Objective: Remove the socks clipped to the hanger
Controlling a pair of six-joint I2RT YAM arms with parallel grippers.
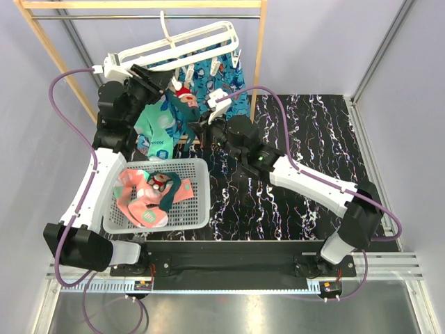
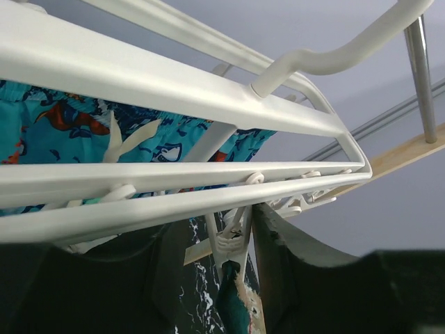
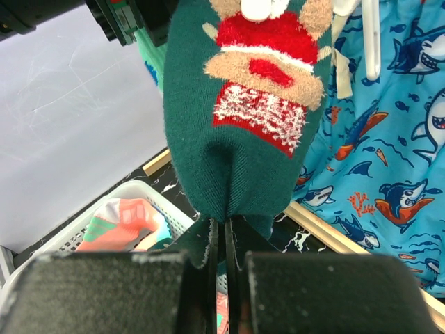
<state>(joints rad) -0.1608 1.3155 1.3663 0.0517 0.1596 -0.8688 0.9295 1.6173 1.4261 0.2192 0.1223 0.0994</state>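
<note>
The right claw [image 3: 222, 257] is clenched on the bottom edge of the dark teal Santa sock [image 3: 236, 139], which fills the centre of the right wrist view. In the upper centre of the top view, the hanger [image 1: 182, 43] hangs from the wooden rack [image 1: 261, 56]. The left claw [image 2: 221, 226] is up under its slats, released, with jaws apart on either side of a white clip [image 2: 229, 243]. The mint socks [image 1: 156, 129] dangle just left of the Santa sock. The pink socks [image 1: 139, 198] lie in the basket [image 1: 203, 198] on the table, at lower left.

White mesh basket [image 1: 202, 198] on blk marbled mat [image 1: 320, 132]; blue shark-print cloth [image 3: 389, 139] hangs w/in wooden rack frame [image 1: 261, 56].
</note>
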